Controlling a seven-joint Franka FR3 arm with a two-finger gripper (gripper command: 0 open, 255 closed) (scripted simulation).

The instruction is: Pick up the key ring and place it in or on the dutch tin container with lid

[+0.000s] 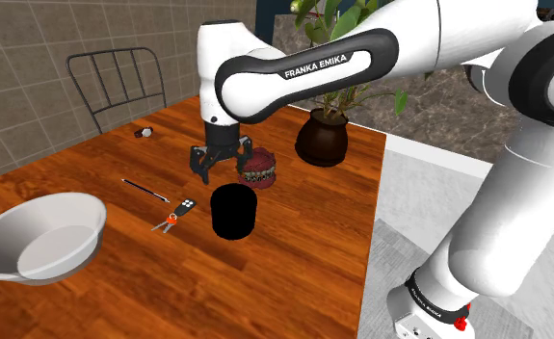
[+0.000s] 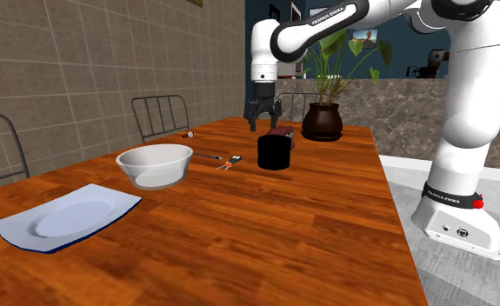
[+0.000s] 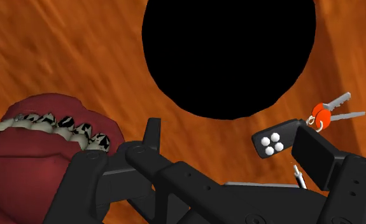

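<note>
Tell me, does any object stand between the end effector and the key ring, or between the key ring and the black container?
Nothing visible does. The open end effector hangs over the table by the black container; the key ring lies on bare wood beside that container, apart from it.

I see a wood counter (image 1: 294, 260), white bowl (image 1: 39, 236), pale plate (image 2: 70, 216) near it, potted plant (image 1: 323, 135), red set of teeth (image 1: 258, 170), wire chair (image 1: 120, 82).
</note>
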